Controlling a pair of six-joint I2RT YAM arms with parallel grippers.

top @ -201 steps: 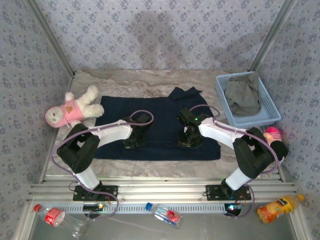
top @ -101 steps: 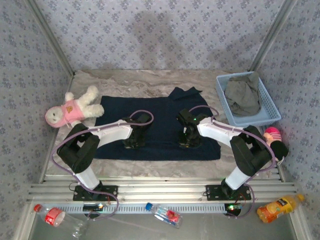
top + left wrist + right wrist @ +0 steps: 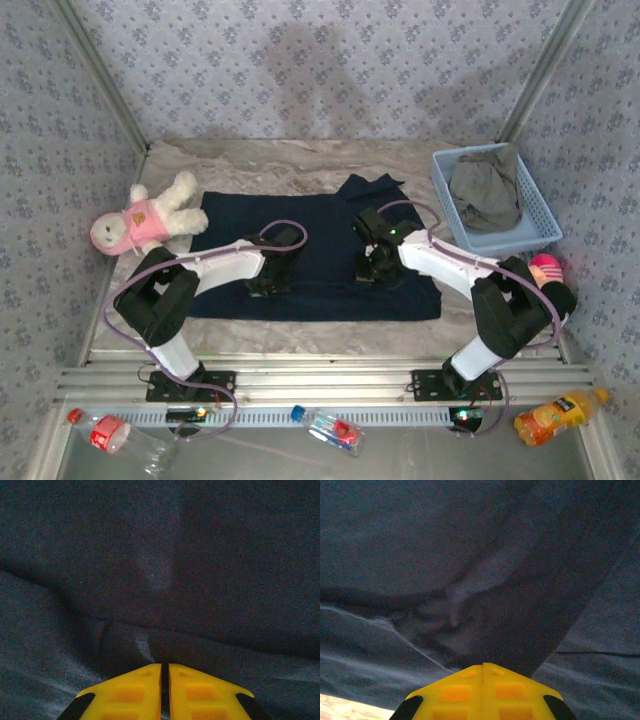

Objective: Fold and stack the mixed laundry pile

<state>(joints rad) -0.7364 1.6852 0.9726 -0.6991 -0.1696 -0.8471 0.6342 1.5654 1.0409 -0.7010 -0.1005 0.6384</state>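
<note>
Navy garment (image 3: 325,228) is lying spread flat across the middle of the table (image 3: 270,165), with one flap sticking out at its 1 o'clock corner.

Near edge, 6 o'clock side: three bottles are lying on the rail in front of the arm bases, a clear bottle with a red cap (image 3: 112,436) at 7 o'clock, a small bottle (image 3: 330,428) at 6 o'clock and an orange juice bottle (image 3: 558,414) at 5 o'clock.

Mid field: both arms are reaching in over the cloth.
- Left gripper (image 3: 265,284) is pressing down on the 7 o'clock part of the garment. In the left wrist view its yellow fingers (image 3: 135,692) are standing almost together, a thin slit between them, holding no cloth.
- Right gripper (image 3: 372,273) is lifting the 5 o'clock part. In the right wrist view its fingers (image 3: 455,692) are standing fully together, and creases in the navy cloth are running in to the tips, so it is pinching the fabric.

Far field: a plush toy (image 3: 145,220) is lying at 9 o'clock, just beside the garment's left edge. At 2 o'clock an olive-grey garment (image 3: 487,190) is sitting crumpled inside a light blue basket (image 3: 505,241), apart from the navy one.
</note>
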